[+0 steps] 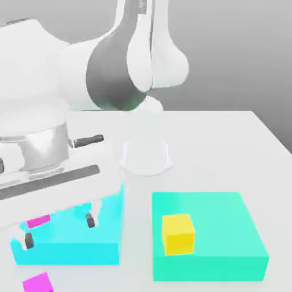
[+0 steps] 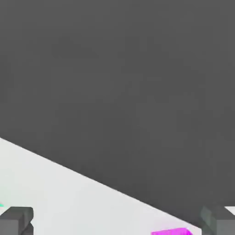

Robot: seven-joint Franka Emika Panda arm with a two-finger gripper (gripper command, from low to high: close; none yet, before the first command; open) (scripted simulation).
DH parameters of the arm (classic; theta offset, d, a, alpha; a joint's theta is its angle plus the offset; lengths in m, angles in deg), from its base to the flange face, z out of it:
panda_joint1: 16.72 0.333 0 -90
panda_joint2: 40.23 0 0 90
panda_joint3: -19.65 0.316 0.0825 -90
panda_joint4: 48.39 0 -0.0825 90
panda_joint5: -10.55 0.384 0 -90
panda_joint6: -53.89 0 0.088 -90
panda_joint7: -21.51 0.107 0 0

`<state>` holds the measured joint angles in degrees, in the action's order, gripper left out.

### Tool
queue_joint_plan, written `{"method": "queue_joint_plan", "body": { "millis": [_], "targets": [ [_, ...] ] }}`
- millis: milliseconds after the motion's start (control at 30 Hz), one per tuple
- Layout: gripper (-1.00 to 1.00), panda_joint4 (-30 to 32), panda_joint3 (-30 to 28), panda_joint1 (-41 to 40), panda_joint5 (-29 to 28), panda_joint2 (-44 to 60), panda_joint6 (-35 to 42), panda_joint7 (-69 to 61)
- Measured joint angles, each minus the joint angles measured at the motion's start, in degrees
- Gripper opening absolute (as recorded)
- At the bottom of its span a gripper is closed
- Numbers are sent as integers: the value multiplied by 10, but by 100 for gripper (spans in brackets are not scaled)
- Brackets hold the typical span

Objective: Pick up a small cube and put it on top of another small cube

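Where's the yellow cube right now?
In the exterior view the yellow cube sits on top of the teal slab, toward that slab's left side, with the cyan slab just across the gap on the exterior view's left.

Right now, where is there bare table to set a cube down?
Bare table lies beyond the teal slab, toward the exterior view's right. A narrow strip separates the teal and cyan slab. It is crowded at the cyan slab: the pincer hangs there, open, with magenta cubes close by.
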<state>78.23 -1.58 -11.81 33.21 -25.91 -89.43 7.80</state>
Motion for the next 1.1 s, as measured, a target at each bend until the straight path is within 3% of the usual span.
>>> {"method": "queue_joint_plan", "body": {
  "millis": [200, 333, 367, 600, 1100],
  "targets": [
    [0, -4, -10, -27, -33, 94, -43, -68],
    [0, -22, 23, -59, -4, 175, -99, -105],
    [-100, -26, 32, -66, 4, 191, -110, -112],
    [-100, -26, 32, -66, 4, 191, -109, -112],
    [-100, 102, -107, -19, -152, -69, 20, 55]
  ]
}}
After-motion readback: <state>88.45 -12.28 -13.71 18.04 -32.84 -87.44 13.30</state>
